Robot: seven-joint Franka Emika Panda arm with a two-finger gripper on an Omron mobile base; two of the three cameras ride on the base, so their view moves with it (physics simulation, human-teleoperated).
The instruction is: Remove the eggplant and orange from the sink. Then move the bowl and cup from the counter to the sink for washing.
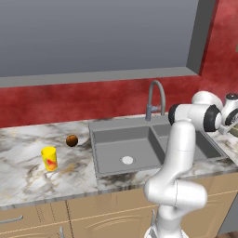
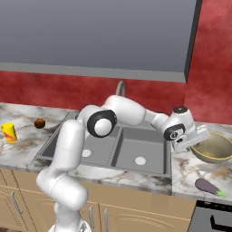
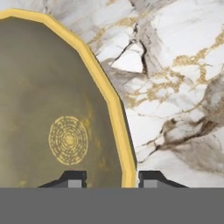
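Note:
The tan-yellow bowl (image 2: 216, 148) stands on the counter right of the sink (image 2: 136, 142). My gripper (image 2: 195, 137) is at the bowl's left rim. In the hand view my gripper (image 3: 111, 177) straddles the yellow rim of the bowl (image 3: 52, 109), one fingertip inside and one outside, with a gap left on the inner side. The purple eggplant (image 2: 208, 186) lies on the counter in front of the bowl. Left of the sink (image 1: 111, 148), the orange (image 1: 71, 140) and the yellow cup (image 1: 49, 158) sit on the counter. Both basins hold nothing.
A curved grey tap (image 1: 155, 97) rises behind the sink. A red wall and a grey cabinet run above the marble counter (image 1: 23, 176). A dark stove corner (image 2: 215, 217) borders the counter at the right, close to the eggplant.

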